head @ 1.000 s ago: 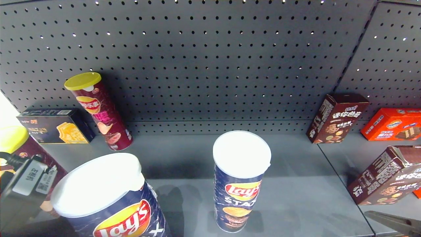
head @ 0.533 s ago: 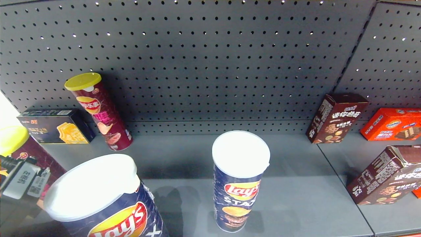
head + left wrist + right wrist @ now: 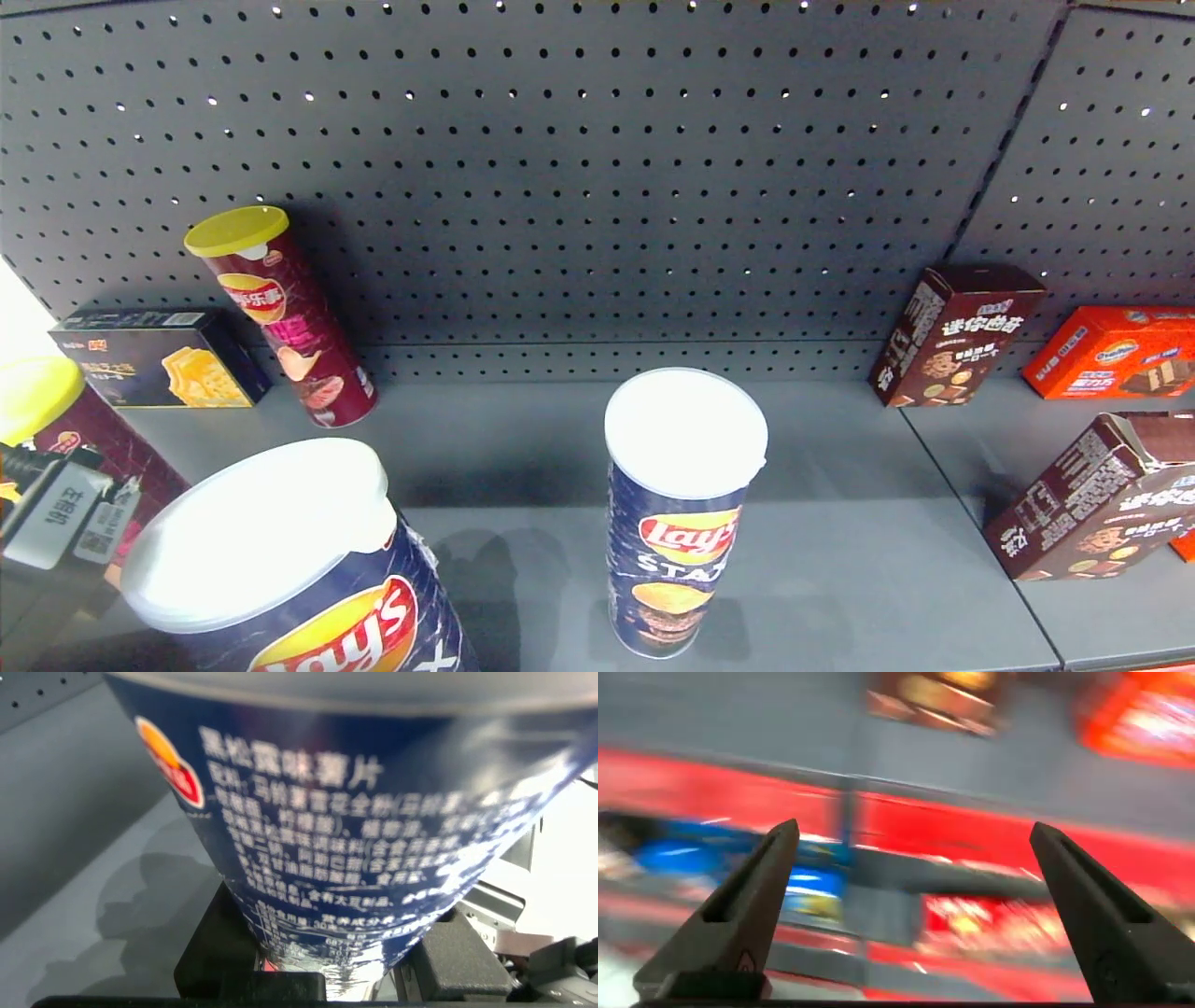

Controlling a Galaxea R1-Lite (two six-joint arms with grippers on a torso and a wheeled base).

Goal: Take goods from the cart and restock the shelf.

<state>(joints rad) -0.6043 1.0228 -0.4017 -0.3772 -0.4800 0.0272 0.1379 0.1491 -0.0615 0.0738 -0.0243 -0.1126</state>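
A: Head view first. Where was the item?

B: The held can point(image 3: 280, 560) was low on my left, over the front of the shelf point(image 3: 840, 560). I couldn't tell if its base touched. A standing can point(image 3: 681, 504) of the same kind was mid-shelf, well apart from it. A maroon can point(image 3: 280, 313) and a dark box point(image 3: 163, 359) sat at the back left near the pegboard point(image 3: 597, 187). Brown boxes point(image 3: 952, 336) and an orange box point(image 3: 1111, 350) were off to the right.

A: Left wrist?

B: My left hand point(image 3: 336, 971) was closed on that can's lower body, with one black pad point(image 3: 220, 952) on each side. Grey shelf showed beneath it.

A: Right wrist?

B: My right hand point(image 3: 915, 915) was spread wide and carried nothing. Red and blue shapes were behind it, and I couldn't tell what they were.

A: How did you expect the can to handle?

B: I judged it light. It looked like a thin card tube, stiff enough for a grip but easy to dent if squeezed hard. The glossy wrap looked slick, so I expected it could twist in the pads. The contents are probably brittle, so no dropping. It's tall and narrow, so I thought it would tip easily when set down.

A: Best place to hold it?

B: Around the body, low to middle, pads on opposite sides. I wouldn't take it by the white lid, since that would likely pop off.
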